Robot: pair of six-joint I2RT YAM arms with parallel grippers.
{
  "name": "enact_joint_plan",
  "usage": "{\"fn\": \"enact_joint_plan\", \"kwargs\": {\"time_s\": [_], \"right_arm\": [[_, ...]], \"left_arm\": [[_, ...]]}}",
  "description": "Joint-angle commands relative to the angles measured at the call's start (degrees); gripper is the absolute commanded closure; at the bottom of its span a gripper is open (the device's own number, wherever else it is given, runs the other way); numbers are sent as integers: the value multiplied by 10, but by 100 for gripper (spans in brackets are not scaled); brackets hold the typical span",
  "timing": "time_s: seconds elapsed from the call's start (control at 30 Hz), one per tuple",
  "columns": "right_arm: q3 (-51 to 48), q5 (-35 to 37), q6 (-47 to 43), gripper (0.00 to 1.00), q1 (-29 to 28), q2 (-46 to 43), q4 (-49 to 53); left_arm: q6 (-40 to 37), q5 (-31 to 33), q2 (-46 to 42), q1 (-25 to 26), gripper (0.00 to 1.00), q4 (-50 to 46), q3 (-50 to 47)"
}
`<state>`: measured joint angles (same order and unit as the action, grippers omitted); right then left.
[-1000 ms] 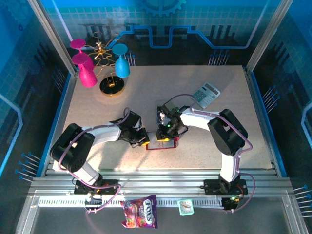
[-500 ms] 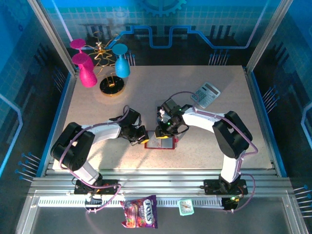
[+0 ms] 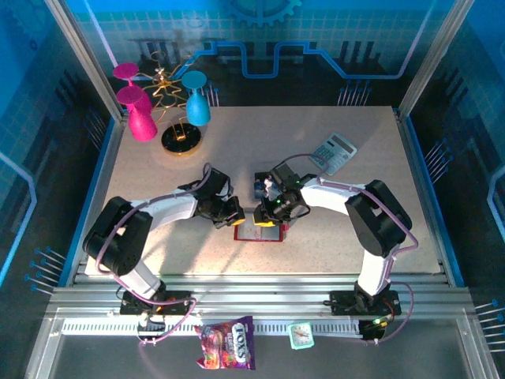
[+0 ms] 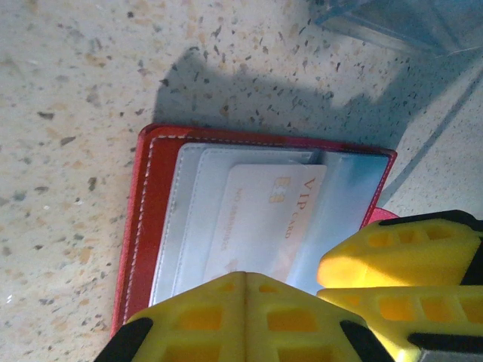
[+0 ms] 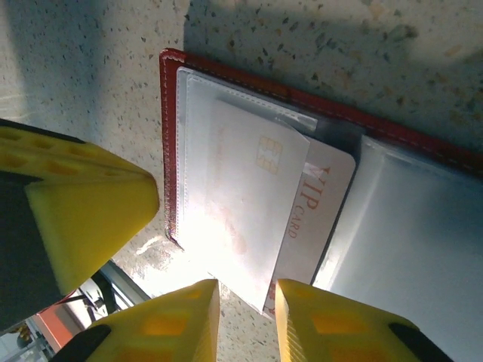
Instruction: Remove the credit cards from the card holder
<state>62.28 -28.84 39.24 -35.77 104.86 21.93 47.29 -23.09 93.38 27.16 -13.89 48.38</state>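
The left tool [image 4: 243, 317] is shut, empty, over the card holder [image 4: 143, 211]; the right tool [image 5: 247, 317], barely open, may slip off the thin credit card [image 5: 249, 196]

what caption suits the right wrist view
Right fingers flank the corner of a VIP card poking from the open red card holder

The wallet [image 4: 139, 226] is red with pale stitching and silvery-grey clear pockets. The card [image 4: 260, 226] inside is pinkish-white with gold lettering and a gold chip. The tabletop [image 4: 68, 113] is beige with dark speckles. The left pincer [image 4: 244, 305] and right pincer [image 5: 247, 302] are yellow.
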Motion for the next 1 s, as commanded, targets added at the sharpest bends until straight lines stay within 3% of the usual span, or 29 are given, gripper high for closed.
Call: {"fn": "enact_joint_plan", "kwargs": {"time_s": [0.0, 0.97], "right_arm": [[-12, -18, 12, 72, 8, -6, -15], [-27, -10, 8, 72, 17, 29, -24]], "left_arm": [[-23, -20, 25, -3, 94, -23, 15], [-27, -13, 59, 8, 94, -32, 13]]}}
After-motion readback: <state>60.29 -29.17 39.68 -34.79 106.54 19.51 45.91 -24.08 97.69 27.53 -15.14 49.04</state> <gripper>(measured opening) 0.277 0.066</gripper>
